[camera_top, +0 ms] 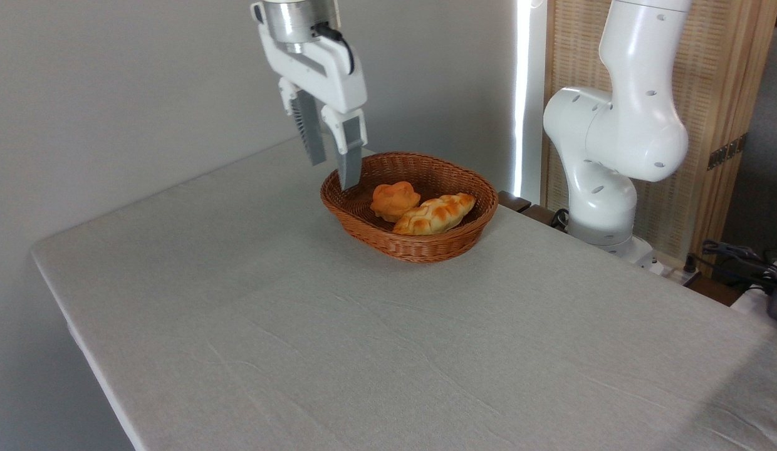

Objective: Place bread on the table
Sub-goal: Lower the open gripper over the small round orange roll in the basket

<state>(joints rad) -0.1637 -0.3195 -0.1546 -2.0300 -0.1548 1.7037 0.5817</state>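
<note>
I see the basket [408, 247] wall hiding the bread's [395, 200] base; my gripper [333, 173], apart and empty, hangs at its ten o'clock.

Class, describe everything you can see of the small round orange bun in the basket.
The bun is small, round and orange, with a knotted, flower-like top. It sits upright in the brown wicker basket, left of the braided loaf, whose near end overlaps it. The open gripper hangs up-left, apart from it.
</note>
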